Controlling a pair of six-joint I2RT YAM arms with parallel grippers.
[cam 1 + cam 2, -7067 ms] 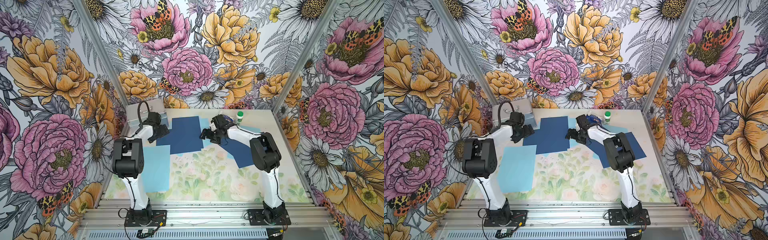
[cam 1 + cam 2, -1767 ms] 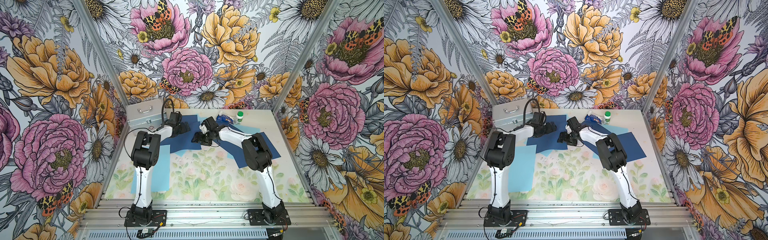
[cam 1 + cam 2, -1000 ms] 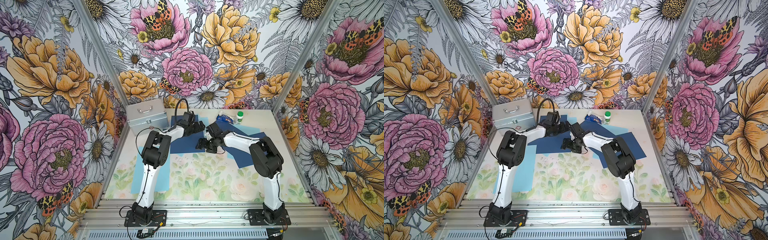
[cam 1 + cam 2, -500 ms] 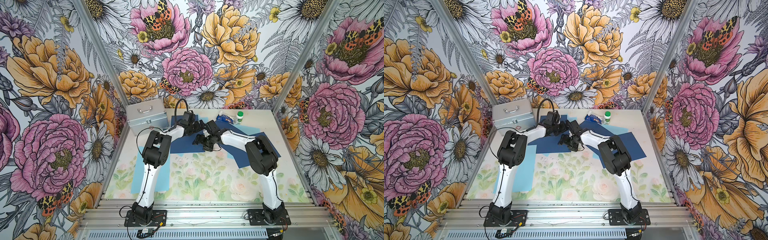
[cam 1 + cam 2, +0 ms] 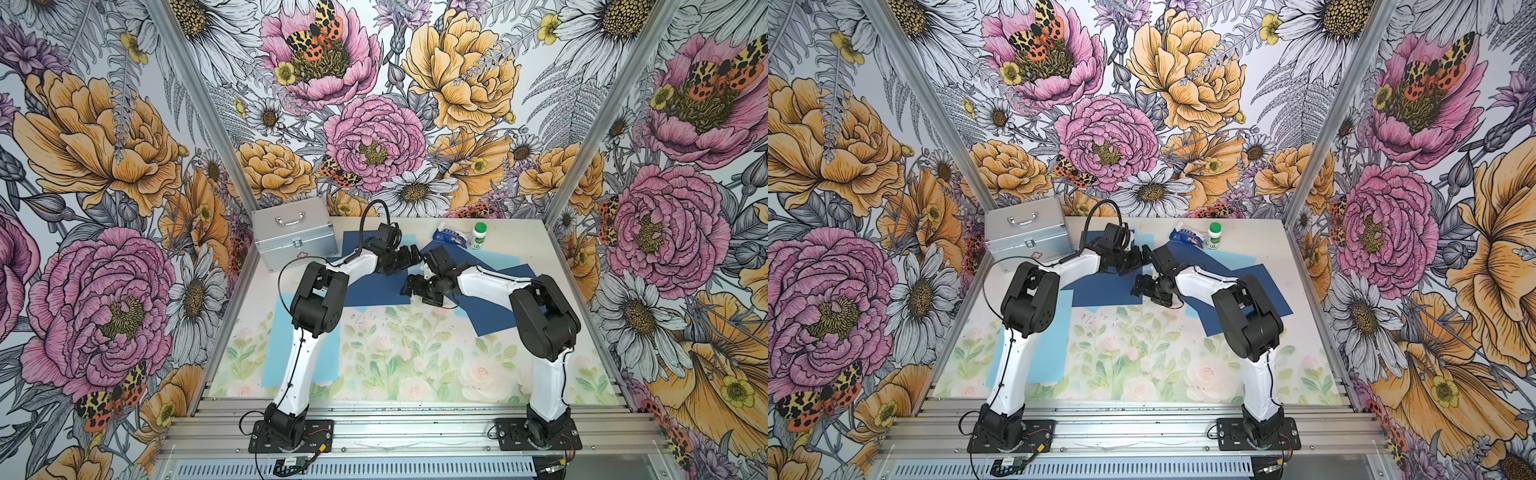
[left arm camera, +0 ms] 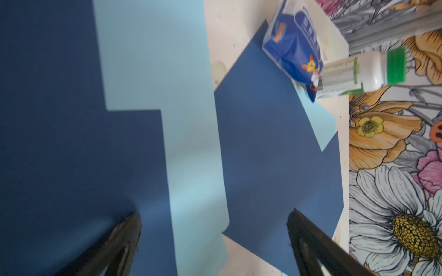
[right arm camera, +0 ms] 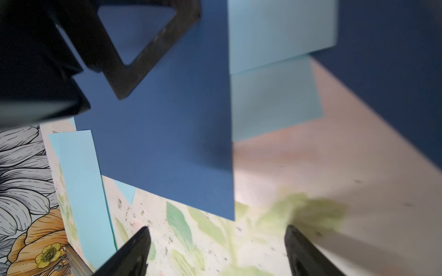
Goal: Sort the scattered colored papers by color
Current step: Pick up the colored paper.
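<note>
My jaws stood wide open and empty at the navy sheet near the case. I judged a low edge pinch best.

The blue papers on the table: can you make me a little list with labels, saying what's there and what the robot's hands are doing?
Dark blue papers: middle and right side
Light blue papers: one front left, another peeking out between dark ones
Left gripper: open, empty
Right gripper: open, empty
At the back: silver case, blue packet, green-capped bottle
Sorted: not yet, colors overlap
</note>
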